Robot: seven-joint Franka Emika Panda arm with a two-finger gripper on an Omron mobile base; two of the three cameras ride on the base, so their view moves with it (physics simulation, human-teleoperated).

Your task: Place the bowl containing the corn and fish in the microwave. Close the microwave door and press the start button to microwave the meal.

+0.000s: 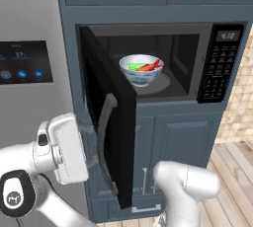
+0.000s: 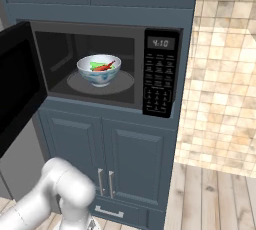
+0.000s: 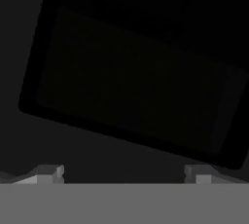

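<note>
I see the bowl [image 1: 141,70] sitting inside the microwave [image 2: 107,66], centred on its round turntable plate [image 2: 125,81], with the green corn [image 1: 134,66] and the red-orange fish [image 1: 148,66] lying together in it. To the right of the cavity, the keypad panel [image 2: 160,74] shows a lit display [image 2: 160,43]. The microwave door [image 1: 111,117] stands swung wide open to the left of the cavity, its grey handle [image 1: 103,139] facing outward. My claw [image 3: 124,172] is released, fingertips [image 3: 48,173] spread wide apart, right up against the door's dark window. Blue cabinet doors [image 2: 107,161] sit below the microwave.
</note>
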